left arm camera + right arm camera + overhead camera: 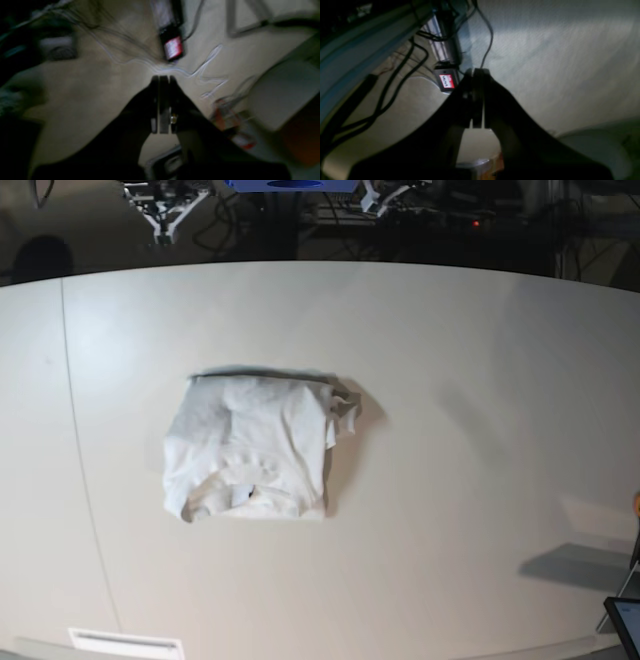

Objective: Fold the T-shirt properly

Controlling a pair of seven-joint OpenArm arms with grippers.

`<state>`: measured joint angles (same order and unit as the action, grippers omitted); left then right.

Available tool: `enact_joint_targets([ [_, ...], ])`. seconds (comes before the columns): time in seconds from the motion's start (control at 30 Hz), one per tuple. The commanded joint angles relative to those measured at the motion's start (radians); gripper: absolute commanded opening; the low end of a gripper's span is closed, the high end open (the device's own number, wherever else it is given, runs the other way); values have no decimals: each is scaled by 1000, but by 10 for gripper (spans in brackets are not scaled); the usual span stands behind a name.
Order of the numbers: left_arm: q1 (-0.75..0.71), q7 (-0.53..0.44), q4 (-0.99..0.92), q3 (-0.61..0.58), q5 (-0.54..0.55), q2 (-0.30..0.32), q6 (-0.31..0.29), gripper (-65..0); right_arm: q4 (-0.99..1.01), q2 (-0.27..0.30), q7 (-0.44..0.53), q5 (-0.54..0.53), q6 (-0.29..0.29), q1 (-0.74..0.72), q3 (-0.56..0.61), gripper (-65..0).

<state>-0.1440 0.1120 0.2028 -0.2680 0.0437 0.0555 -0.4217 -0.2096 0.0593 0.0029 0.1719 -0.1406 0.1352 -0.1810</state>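
The T-shirt (250,450) lies on the off-white table (460,380) as a rough, wrinkled white square left of centre, with a small flap sticking out at its upper right. My right gripper shows at the top of the base view. In the left wrist view my left gripper (163,77) is shut with nothing between its dark fingers, and it hangs over a beige floor with cables. My right gripper (477,71) is shut and empty too, in front of a pale grey surface. No cloth appears in either wrist view.
A black box with a red-and-white label (172,47) lies among thin white cables (207,65). A similar labelled box (447,81) sits beside black cables (395,82). A screen corner (625,620) pokes in at the table's front right. Stands and wiring fill the dark background.
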Motion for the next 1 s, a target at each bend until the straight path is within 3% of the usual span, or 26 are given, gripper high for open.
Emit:
enact_joint_targets([
  [0.0,19,-22,-35,2,-5,-4,-9,-642,22,0,26,39,-3,11,-1,-650],
  [0.07,36,-31,-50,3,-5,-18,-9,-642,58,-16,96,111,-1,10,-2,-650],
  [0.27,36,-42,28,8,-1,-15,-7,-635,103,-42,223,122,-1,10,-4,-650],
  [0.53,30,-44,33,8,-1,-12,-7,-635,103,-45,225,122,-1,8,-7,-650],
  [0.67,33,-111,31,8,-1,-13,-7,-635,105,-45,225,122,-1,-7,-4,-650],
  [0.97,62,-131,30,267,-9,-12,-7,-635,101,-28,225,124,-1,-10,-2,-650],
])
